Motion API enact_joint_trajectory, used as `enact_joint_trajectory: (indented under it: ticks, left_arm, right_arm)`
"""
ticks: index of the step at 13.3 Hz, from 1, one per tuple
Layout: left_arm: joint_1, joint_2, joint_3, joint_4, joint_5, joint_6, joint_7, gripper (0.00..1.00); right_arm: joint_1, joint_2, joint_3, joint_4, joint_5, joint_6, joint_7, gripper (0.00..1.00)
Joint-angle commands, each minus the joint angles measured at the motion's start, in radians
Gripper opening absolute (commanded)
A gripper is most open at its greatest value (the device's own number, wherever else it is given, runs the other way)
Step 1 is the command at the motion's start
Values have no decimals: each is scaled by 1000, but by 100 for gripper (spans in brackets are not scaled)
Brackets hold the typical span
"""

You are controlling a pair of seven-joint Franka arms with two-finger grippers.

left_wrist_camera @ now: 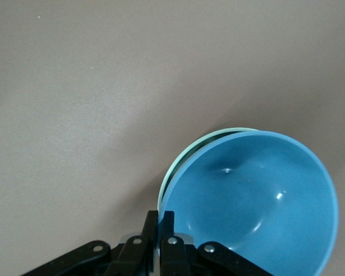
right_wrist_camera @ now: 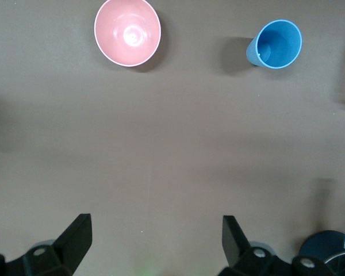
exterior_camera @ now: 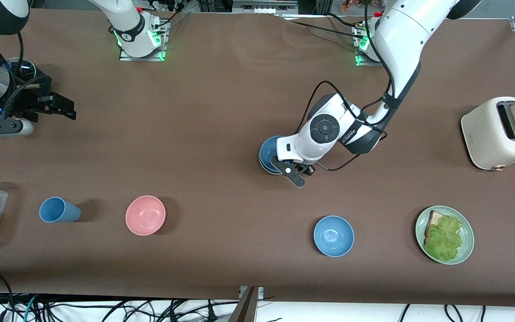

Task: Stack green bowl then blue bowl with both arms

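Your left gripper [left_wrist_camera: 160,225]: fingers pinched on blue bowl [left_wrist_camera: 253,204] rim, nested in green bowl [left_wrist_camera: 181,158]. Right gripper [right_wrist_camera: 155,233]: fingers wide, waiting.

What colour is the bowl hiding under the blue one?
Pale green; its rim peeks out beneath the blue bowl, clearest in the left wrist view.

Green bowl [left_wrist_camera: 173,170] mostly hidden under blue bowl [left_wrist_camera: 259,201] — only rim shows
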Motion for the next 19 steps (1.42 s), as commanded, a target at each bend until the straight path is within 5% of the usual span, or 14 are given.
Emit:
enact_joint_trajectory:
  ticks: [1,3,4,5,8,16,19]
  left_arm:
    - [-5,4,-2,9,8,0,8,10]
    - [-8,5,-2,9,11,6,8,17]
    - [-8,10,-2,14,14,7,9,45]
    - [-5,7,0,15,14,7,14,99]
    - [17,-50,0,18,13,-38,8,100]
    - [202,-401,8,37,2,-465,5,100]
    - [279,-427,11,163,17,-618,9,100]
  right_arm:
    - [9,-29,-8,-24,-7,9,-4,100]
    - [8,-29,-8,-24,-7,9,-4,100]
    - [8,-29,-8,-24,-7,9,-4,100]
    - [8,-29,-8,-24,-7,9,-4,100]
    - [8,-29,-8,-24,-7,9,-4,100]
    - [8,-29,-8,-24,-7,9,-4,100]
    - [8,-29,-8,-24,-7,9,-4,100]
